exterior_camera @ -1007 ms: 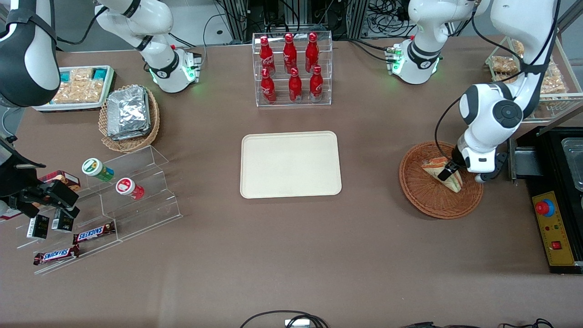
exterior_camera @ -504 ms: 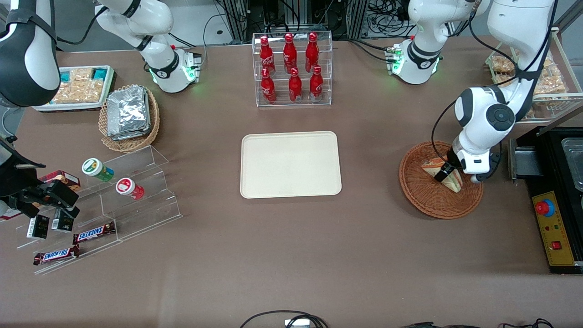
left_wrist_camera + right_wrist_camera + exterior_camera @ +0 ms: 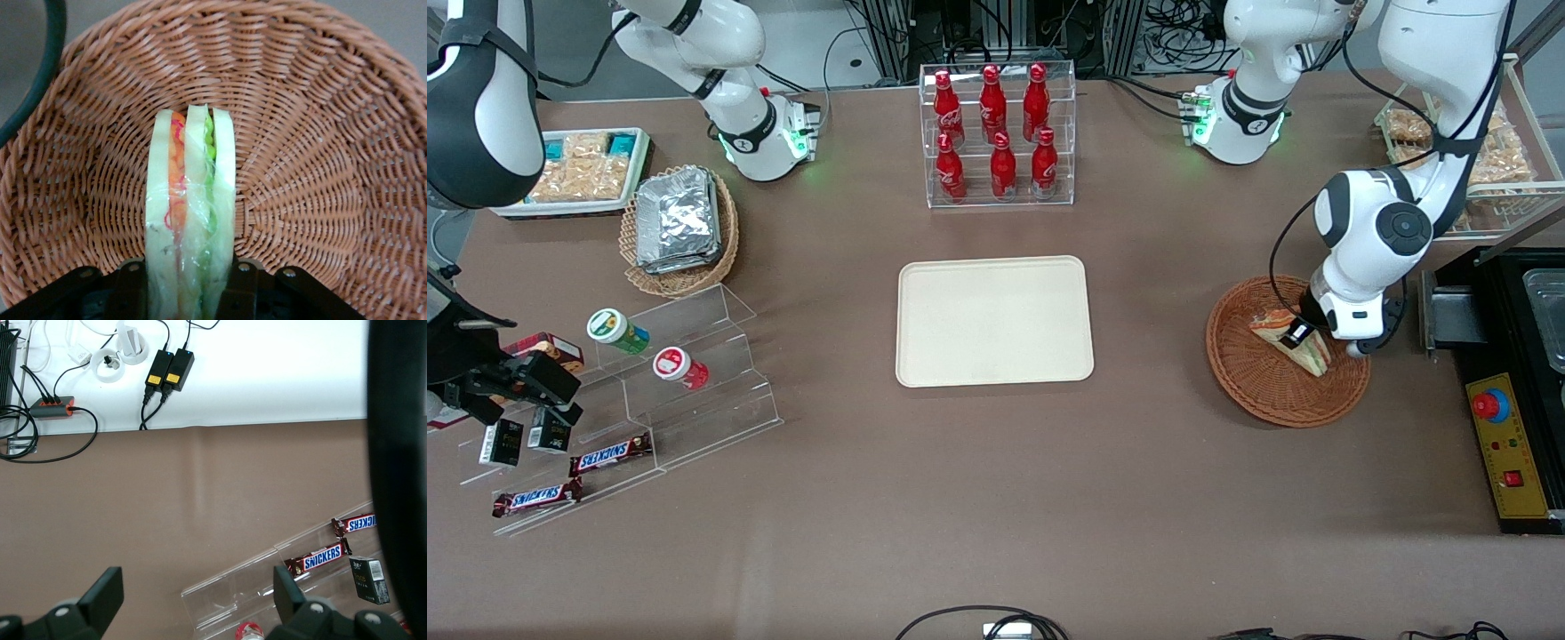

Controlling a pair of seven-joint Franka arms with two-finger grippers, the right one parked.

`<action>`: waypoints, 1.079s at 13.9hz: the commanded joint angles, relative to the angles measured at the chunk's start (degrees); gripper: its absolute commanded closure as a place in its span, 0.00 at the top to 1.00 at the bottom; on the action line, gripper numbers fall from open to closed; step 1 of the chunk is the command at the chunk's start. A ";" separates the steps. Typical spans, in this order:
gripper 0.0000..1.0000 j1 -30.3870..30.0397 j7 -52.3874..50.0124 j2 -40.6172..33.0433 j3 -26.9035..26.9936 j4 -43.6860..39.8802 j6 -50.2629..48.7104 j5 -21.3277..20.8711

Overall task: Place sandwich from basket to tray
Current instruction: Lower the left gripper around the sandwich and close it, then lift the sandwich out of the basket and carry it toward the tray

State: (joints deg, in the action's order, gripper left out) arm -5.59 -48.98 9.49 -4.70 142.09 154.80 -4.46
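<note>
The sandwich stands on edge in the reddish-brown wicker basket at the working arm's end of the table. My left gripper reaches down into the basket and is shut on the sandwich. In the left wrist view the wrapped wedge shows pale bread with orange and green filling, and both black fingers press against its two bread faces over the basket's woven floor. The cream tray lies bare at the table's middle, well apart from the basket.
A clear rack of red bottles stands farther from the front camera than the tray. A black box with a red button sits close beside the basket. A tan basket of foil packets and acrylic steps with snacks lie toward the parked arm's end.
The left arm's wrist has moved slightly down, then held still. The gripper has closed on the sandwich, which still stands on edge in the basket.
</note>
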 commanded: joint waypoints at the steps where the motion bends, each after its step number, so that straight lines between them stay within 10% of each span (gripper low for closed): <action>1: 0.00 -0.04 -0.24 -5.25 -0.31 -1.36 -6.41 -0.90; 15: 0.00 0.40 29.11 -9.14 -8.73 -30.02 -45.29 0.07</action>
State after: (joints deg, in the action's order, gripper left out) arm -5.20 -22.76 -0.18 -11.08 114.53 111.41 -4.67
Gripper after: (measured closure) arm 0.802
